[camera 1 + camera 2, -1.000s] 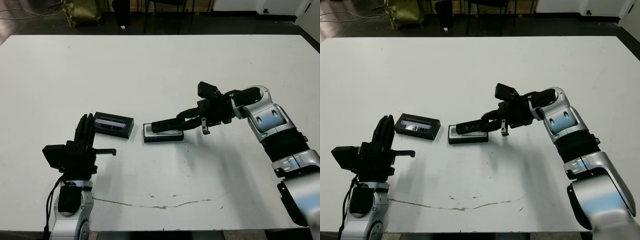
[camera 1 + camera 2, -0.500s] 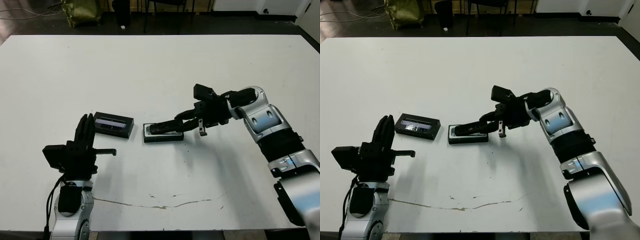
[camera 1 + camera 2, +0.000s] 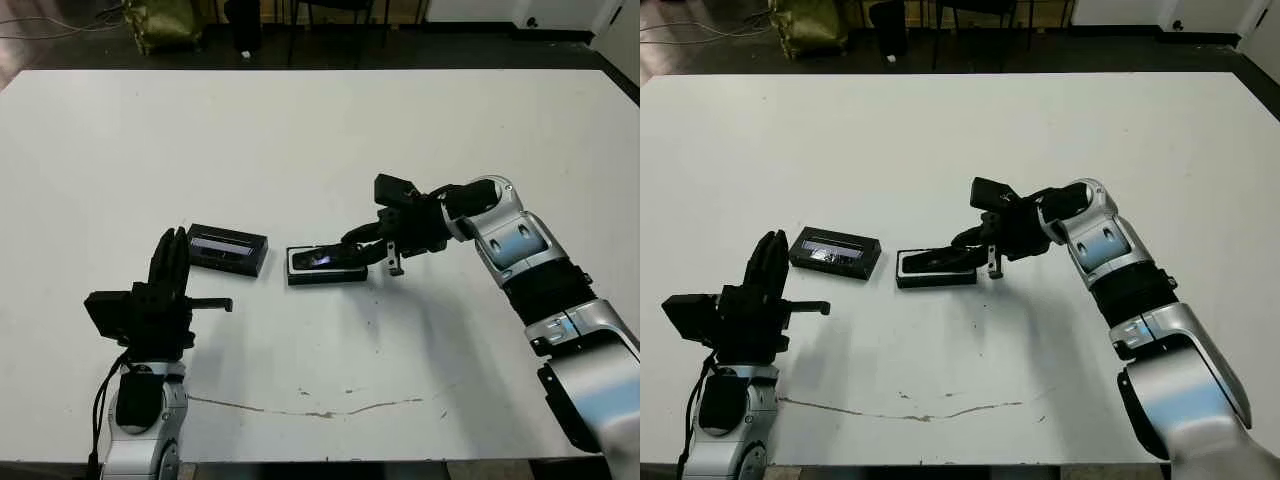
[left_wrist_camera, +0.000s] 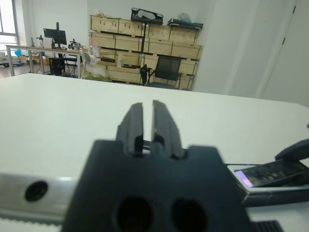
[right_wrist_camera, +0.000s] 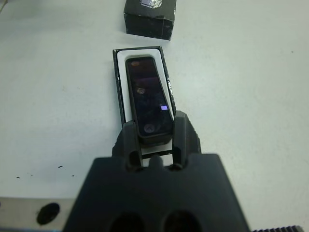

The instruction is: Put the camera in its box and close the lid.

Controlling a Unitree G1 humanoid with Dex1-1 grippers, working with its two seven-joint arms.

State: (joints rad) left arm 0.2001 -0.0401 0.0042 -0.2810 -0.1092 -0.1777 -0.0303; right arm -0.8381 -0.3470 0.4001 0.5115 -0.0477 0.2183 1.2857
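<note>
Camera in the white-lined box, its near end pinched by the right hand. Rigid, light, glossy, likely slippery: grip the long sides. Lid lies beside it on the worktop; left hand nearly closed, empty.

Lab or work room: big white table, stacked wooden crates by wall (office chair, screen too).
</note>
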